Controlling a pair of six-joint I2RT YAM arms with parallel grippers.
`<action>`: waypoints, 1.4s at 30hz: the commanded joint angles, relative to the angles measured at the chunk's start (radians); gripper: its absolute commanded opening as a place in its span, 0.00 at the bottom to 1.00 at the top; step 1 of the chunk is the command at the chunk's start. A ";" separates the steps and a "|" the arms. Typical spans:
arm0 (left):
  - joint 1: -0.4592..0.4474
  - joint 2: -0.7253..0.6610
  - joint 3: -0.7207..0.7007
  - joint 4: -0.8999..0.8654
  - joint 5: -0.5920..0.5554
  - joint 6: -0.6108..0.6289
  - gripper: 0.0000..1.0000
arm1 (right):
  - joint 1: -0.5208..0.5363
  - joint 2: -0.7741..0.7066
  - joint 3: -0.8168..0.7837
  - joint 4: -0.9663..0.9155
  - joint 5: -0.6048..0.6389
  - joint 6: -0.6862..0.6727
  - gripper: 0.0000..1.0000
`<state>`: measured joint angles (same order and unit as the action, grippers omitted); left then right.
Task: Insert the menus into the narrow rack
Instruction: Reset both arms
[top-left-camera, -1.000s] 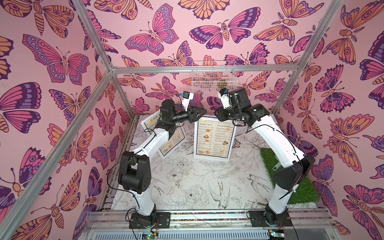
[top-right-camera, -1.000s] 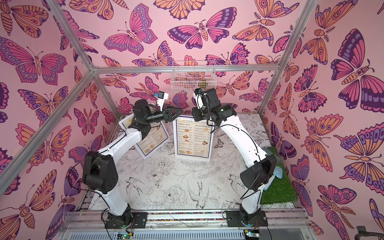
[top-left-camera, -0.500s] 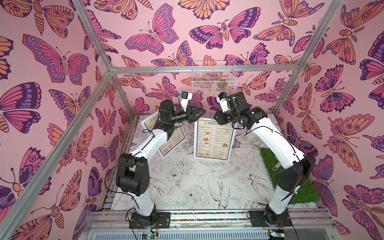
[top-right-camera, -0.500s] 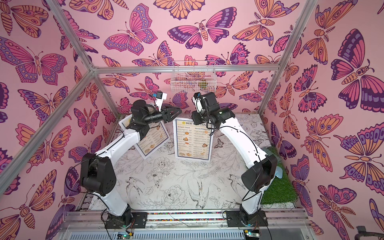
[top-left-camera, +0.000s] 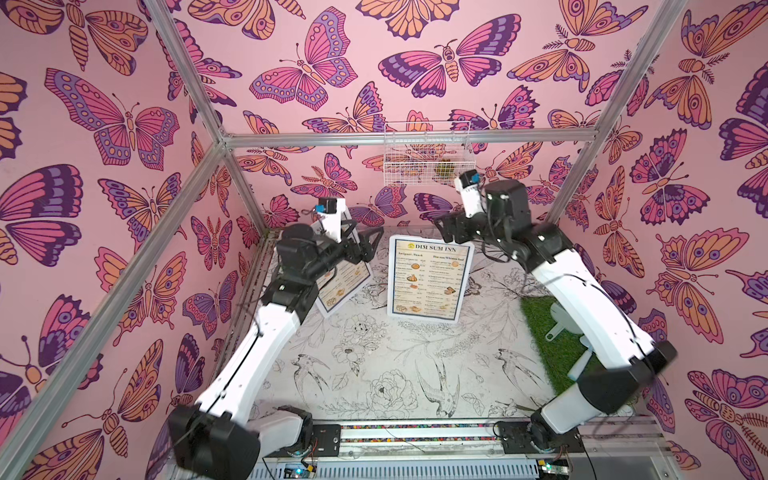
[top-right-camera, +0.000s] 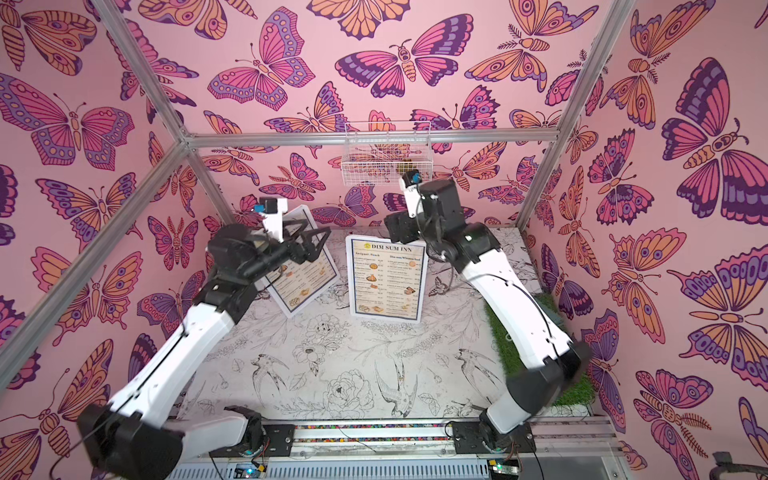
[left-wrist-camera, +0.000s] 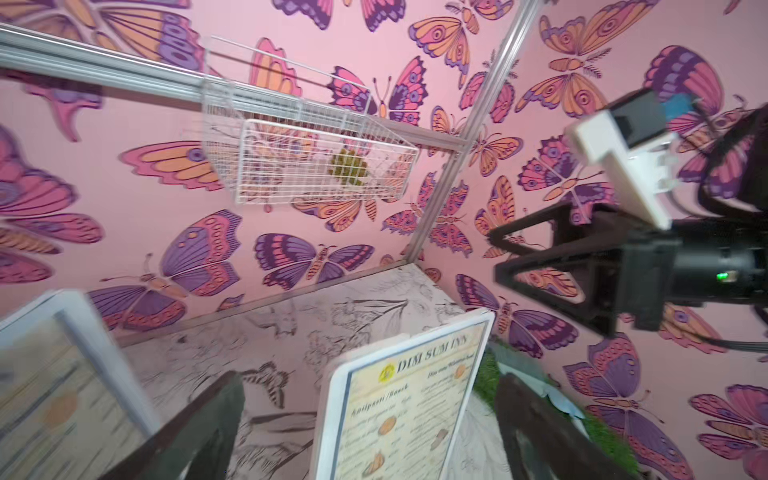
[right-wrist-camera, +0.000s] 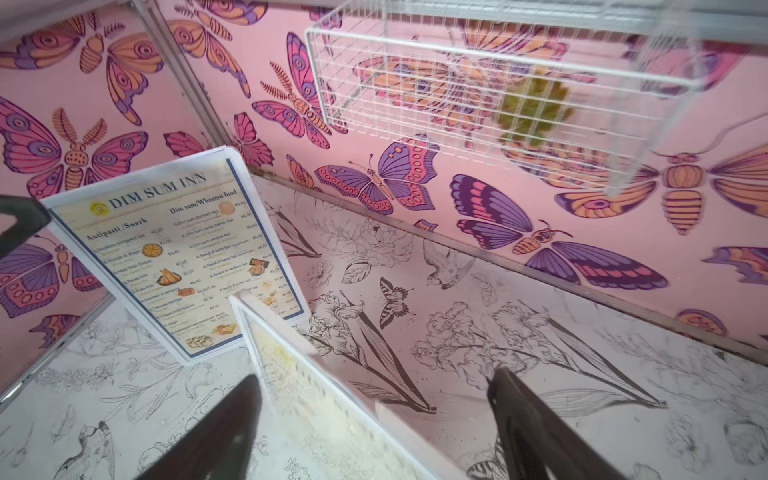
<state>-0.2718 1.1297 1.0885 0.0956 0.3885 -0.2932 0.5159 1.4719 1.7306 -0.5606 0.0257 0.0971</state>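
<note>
Beneath the wire rack (top-left-camera: 426, 153), the menus (top-left-camera: 428, 278) are in place (both slotted already) and left gripper (top-left-camera: 374, 245) and right gripper (top-left-camera: 442, 228) both gape wide, clasping nothing.

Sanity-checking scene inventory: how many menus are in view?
2. The centre menu is mid-table toward the back wall. The left menu is beside it, nearer the left wall, partly behind the left arm. No menu shows in the wire rack; none seems hidden.
</note>
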 joint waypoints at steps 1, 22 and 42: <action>-0.007 -0.119 -0.188 -0.092 -0.232 -0.028 0.99 | -0.005 -0.168 -0.244 0.155 0.071 0.009 0.99; 0.028 0.202 -0.849 0.837 -0.787 0.417 0.99 | -0.393 -0.272 -1.280 1.009 0.241 -0.088 0.99; 0.261 0.423 -0.742 0.875 -0.592 0.283 0.99 | -0.486 0.043 -1.352 1.431 0.055 -0.069 0.99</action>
<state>-0.0135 1.5444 0.3477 0.9379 -0.2230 0.0059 0.0387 1.5249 0.3546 0.8330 0.0986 0.0219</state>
